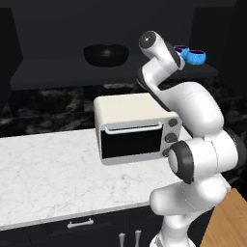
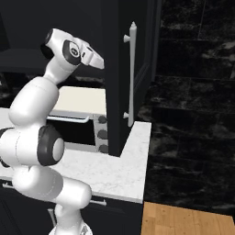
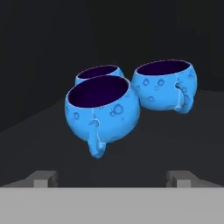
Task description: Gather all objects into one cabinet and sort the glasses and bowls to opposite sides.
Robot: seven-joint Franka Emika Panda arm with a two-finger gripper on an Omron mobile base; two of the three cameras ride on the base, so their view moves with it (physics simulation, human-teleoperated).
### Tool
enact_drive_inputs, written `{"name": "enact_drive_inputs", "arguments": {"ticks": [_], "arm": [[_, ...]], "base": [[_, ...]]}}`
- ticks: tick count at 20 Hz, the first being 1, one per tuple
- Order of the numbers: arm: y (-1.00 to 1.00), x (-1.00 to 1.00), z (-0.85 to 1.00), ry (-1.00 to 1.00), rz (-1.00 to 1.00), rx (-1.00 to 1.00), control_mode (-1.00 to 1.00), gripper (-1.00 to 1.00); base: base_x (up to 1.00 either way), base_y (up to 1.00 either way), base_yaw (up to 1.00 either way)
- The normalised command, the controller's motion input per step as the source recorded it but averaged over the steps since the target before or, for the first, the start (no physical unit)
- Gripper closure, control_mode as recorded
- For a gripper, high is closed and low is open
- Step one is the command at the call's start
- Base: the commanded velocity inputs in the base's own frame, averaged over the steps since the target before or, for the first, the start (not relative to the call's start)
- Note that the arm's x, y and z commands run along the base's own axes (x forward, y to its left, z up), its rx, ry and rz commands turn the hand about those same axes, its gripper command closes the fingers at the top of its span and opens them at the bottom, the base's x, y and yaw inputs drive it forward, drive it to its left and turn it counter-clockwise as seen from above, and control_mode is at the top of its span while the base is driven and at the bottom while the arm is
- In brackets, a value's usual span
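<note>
Progress: nearly done, I judge; three blue cups sit clustered on the cabinet shelf (image 1: pixel 58 72) at its right end, the black bowl (image 1: pixel 106 54) well apart toward the left
Cups: nearest cup (image 3: pixel 103 111), right cup (image 3: pixel 165 85), rear cup (image 3: pixel 97 73) half hidden behind the nearest
Left: confirm nothing remains on the table (image 1: pixel 48 169)
Jaws: the gripper (image 3: pixel 113 177) stands wide, empty, touching nothing, just short of the nearest cup

cups (image 3: pixel 103 113): bright blue, bubble-like ring marks, dark purple insides
bowl (image 1: pixel 106 53): glossy black
cabinet (image 1: pixel 111 72): matte black, dark shelf board
toaster oven (image 1: pixel 137 128): cream body, black door glass, silver handle, dark knobs
counter (image 1: pixel 53 178): white marble, faint grey veins
backsplash (image 1: pixel 43 108): black, white marbling
drawers (image 1: pixel 82 226): black, silver handles
floor (image 2: pixel 183 222): warm wood brown
</note>
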Motion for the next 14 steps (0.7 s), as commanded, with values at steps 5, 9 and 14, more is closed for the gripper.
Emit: {"name": "enact_drive_inputs", "arguments": {"ticks": [5,9,14], "arm": [[0.33,-0.49,0.0,0.0,0.0,0.05,-1.0,-1.0],[0.4,-0.44,0.0,0.0,0.0,0.12,-1.0,-1.0],[0.27,-0.48,0.13,-0.01,0.06,0.19,-1.0,-1.0]], "base": [[0.0,0.0,0.0],[0.0,0.0,0.0],[0.0,0.0,0.0]]}}
